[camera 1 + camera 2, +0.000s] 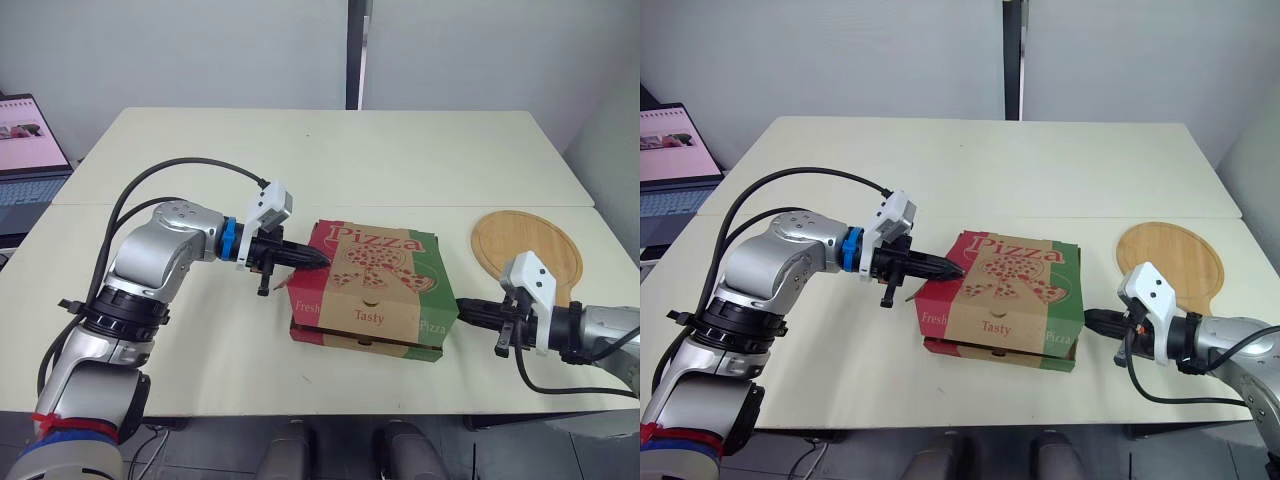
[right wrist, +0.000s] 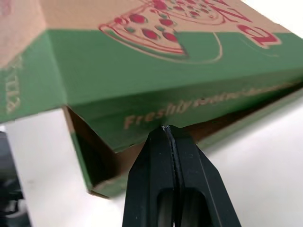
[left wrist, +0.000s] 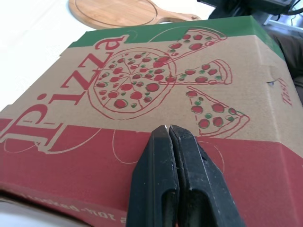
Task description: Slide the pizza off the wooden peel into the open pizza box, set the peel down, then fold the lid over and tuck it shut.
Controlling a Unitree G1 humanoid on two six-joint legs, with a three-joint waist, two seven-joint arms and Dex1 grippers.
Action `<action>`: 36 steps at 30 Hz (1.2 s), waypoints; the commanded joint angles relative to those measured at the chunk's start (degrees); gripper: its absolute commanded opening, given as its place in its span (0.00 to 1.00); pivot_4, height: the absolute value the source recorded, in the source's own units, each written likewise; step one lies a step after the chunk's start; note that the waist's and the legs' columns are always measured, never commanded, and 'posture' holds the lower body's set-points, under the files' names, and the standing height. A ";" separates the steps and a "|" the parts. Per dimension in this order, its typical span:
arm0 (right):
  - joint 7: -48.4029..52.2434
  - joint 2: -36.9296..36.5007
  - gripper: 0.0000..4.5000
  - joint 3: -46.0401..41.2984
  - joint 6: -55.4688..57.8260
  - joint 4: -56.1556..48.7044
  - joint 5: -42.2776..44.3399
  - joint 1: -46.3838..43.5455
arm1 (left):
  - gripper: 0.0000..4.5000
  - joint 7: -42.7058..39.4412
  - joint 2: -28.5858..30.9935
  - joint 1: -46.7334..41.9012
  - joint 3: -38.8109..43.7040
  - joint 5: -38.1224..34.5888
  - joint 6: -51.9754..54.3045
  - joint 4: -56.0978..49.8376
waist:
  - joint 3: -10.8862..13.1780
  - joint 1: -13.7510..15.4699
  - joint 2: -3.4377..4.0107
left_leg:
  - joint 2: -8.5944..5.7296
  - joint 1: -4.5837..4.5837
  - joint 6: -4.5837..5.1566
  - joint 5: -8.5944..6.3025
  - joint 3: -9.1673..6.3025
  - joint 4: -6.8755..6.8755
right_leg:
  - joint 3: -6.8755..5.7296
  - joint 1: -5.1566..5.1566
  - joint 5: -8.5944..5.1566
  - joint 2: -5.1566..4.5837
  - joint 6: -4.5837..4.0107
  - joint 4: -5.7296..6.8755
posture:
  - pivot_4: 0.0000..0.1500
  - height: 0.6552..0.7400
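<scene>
Pizza box (image 1: pixel 372 290) sits mid-frame with its lid folded down, and the wooden peel (image 1: pixel 527 245) lies bare at the right, so I'd say only the tucking is left. Left gripper (image 1: pixel 318 259), clenched empty, rests on the lid's red edge. Right gripper (image 1: pixel 465 312), likewise clenched, points at the green side, where its wrist view reveals a gaping flap.

bright even light — soft, faint shadows
</scene>
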 commanded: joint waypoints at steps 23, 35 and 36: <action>2.18 -5.64 0.00 -3.62 -8.14 -4.11 -8.77 9.51 | 0.01 1.09 -1.69 0.27 -0.74 7.27 -4.88 -2.06 | 0.00 0.11 0.00 | 0.00 0.00 0.00 0.00 -0.01 0.02 | -0.03 0.01 0.00 0.01 0.00 0.01 | 1.00 1.00; 6.15 -8.67 0.73 -19.67 -0.57 -5.90 1.78 8.91 | 0.00 2.29 -2.28 1.01 -0.27 6.63 -3.66 -4.73 | 0.00 0.06 0.00 | 0.01 0.04 0.00 0.00 -0.01 0.04 | -0.02 0.07 0.00 0.02 0.01 0.03 | 1.00 1.00; 5.72 -8.88 0.82 -18.80 -0.11 -7.04 2.64 8.04 | 0.00 2.26 -2.37 0.93 -0.32 6.71 -3.84 -4.48 | -0.01 0.04 0.00 | 0.01 0.04 0.00 0.00 -0.01 0.04 | -0.02 0.07 0.00 0.02 0.01 0.03 | 1.00 1.00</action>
